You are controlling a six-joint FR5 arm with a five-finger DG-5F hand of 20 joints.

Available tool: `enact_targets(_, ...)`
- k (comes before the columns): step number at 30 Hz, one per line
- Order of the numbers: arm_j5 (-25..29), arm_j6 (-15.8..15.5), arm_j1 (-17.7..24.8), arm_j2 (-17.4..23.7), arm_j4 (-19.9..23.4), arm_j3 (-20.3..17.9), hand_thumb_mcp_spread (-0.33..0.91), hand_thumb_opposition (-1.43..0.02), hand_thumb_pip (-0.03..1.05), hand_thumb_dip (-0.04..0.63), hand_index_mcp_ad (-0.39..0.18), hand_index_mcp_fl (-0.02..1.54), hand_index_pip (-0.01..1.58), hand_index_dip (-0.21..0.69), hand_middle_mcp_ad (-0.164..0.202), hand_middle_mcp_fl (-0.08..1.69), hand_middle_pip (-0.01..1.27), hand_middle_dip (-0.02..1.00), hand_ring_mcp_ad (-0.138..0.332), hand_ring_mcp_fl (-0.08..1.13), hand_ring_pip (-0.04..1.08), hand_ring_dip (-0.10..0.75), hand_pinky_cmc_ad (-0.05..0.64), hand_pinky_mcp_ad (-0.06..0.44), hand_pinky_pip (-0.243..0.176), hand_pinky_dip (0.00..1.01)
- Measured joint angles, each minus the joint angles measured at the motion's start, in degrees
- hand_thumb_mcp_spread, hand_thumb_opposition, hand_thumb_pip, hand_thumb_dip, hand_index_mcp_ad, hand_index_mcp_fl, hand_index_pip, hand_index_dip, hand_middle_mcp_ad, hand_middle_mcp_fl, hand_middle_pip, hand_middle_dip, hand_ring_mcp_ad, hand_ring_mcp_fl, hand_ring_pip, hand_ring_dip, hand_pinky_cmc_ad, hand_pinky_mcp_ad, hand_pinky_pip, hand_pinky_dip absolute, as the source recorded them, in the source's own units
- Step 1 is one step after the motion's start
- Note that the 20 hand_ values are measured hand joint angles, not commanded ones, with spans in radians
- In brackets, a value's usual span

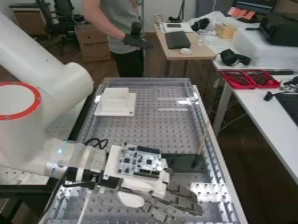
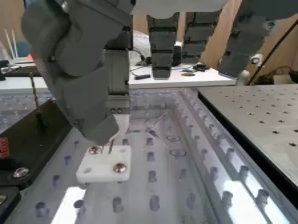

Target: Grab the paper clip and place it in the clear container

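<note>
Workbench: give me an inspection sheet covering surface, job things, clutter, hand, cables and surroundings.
Surface: perforated plate, bright glare patches.
Job's things: thin dark piece at a white block, possibly the paper clip; clear container uncertain amid reflections.
Clutter: white stepped part; dark block and thin rod.
Hand: just above the white block; grip unclear.
Cables: black loop beside the arm.
Surroundings: side table with red trays.

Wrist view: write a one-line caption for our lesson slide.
The robot's dark grey hand hangs close to a small white block set with two screws.
</note>
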Motion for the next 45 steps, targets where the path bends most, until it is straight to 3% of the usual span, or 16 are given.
enact_targets(19, -0.11, 0.14, -0.12, 0.41, 0.37, -0.42, 0.43, -0.84, 0.71, 0.267, -0.241, 0.34, 1.41, 0.031, 0.073, 0.17, 0.12, 0.22, 0.113, 0.01, 0.10, 0.119, 0.349, 0.297, -0.010, 0.28)
enact_targets(45, -0.95, 1.66, -0.65, 0.39, 5.32, -3.20, 0.43, -0.84, 0.72, 0.267, -0.241, 0.36, 1.41, 0.026, 0.073, 0.18, 0.12, 0.22, 0.115, 0.01, 0.10, 0.119, 0.347, 0.293, -0.012, 0.28)
